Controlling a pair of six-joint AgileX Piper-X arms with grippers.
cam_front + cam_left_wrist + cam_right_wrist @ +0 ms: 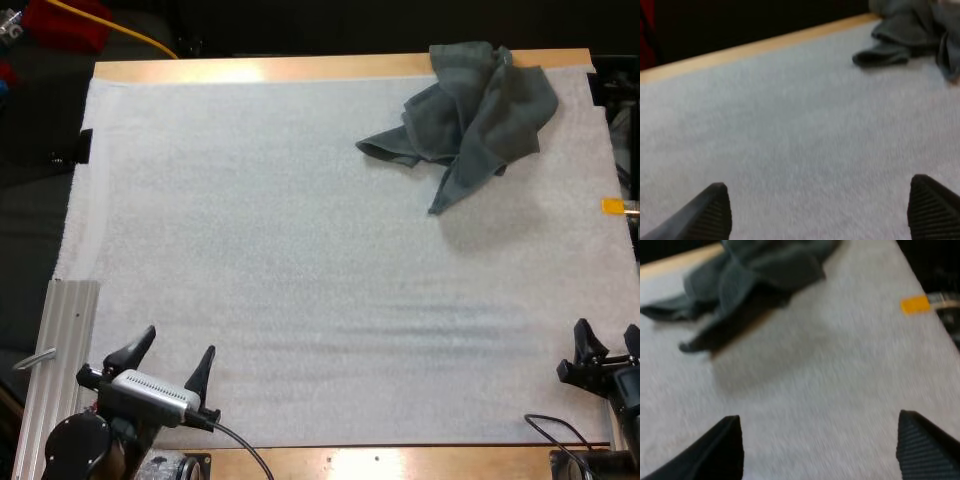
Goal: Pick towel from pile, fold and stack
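The crumpled towel lies in a heap at the far right corner of the white mat, and its top reaches over the table edge. The left gripper stands at the near left corner and the right gripper at the near right corner. Both have their fingers wide apart and hold nothing. I judge this leaves the middle of the mat free for folding. The right gripper seems better placed to pick.

A robotics lab bench: wooden table under a white mat, aluminium rail alongside.
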